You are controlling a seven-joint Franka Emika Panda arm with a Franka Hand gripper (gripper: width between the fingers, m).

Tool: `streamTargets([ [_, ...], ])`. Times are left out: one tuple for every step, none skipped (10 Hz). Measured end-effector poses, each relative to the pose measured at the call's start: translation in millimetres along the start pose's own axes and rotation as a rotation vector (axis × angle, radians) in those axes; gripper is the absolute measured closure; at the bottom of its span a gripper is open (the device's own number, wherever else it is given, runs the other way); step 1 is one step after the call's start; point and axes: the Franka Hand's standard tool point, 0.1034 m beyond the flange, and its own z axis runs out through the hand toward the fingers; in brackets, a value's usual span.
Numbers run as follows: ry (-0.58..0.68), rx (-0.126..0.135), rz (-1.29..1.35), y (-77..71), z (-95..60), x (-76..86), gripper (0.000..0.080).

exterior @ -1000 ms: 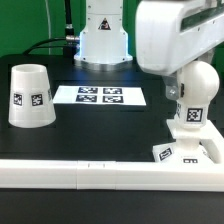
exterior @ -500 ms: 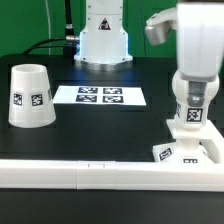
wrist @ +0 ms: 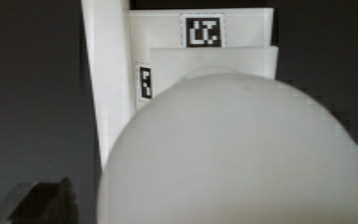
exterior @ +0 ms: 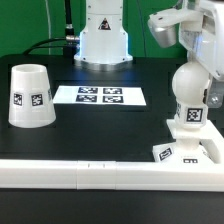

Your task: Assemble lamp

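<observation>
The white round-headed bulb [exterior: 189, 92] stands upright on the flat square base [exterior: 196, 152] at the exterior view's right, against the rail. My gripper [exterior: 206, 72] hangs straight down, close over and behind the bulb's head. In the wrist view the bulb's head [wrist: 229, 150] fills most of the picture, with the tagged base [wrist: 202, 35] beyond it. One dark finger [wrist: 41, 204] shows apart from the head, so the jaws look open and hold nothing. The cup-shaped shade [exterior: 30, 96] stands mouth down at the exterior view's left, far from the gripper.
The marker board [exterior: 100, 96] lies flat in the middle of the black table. A long white rail [exterior: 90, 173] runs along the front edge. The arm's white pedestal [exterior: 104, 40] stands at the back.
The hand, which covered the bulb's head a second ago, has turned and shifted toward the exterior view's right. The bulb's head now shows mostly. Bulb, base and shade have not moved.
</observation>
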Motion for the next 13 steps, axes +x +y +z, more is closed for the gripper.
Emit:
streamTargets([
  [0.000,0.002,0.006,-0.3,1.0,-1.5,0.0222],
  [0.000,0.002,0.007,-0.2,0.8,-1.7,0.0223],
  [0.000,0.002,0.007,-0.2,0.8,-1.8,0.0223],
  [0.000,0.002,0.007,-0.2,0.8,-1.8,0.0223],
  [0.000,0.002,0.007,-0.2,0.9,-1.8,0.0223],
  [0.000,0.002,0.020,-0.2,0.8,-1.9,0.0223],
  [0.002,0.002,0.036,-0.2,0.8,-1.9,0.0223],
  [0.005,0.002,0.161,0.0,0.9,-2.0,0.0223],
  [0.005,0.002,0.243,0.2,1.1,-1.6,0.0222],
  [0.006,0.002,0.310,0.2,1.1,-1.3,0.0222],
  [0.005,0.003,0.409,0.1,1.2,-1.4,0.0222],
  [0.006,0.003,0.503,0.2,1.1,-1.4,0.0222],
  [0.005,0.004,0.618,0.0,1.4,-2.0,0.0222],
])
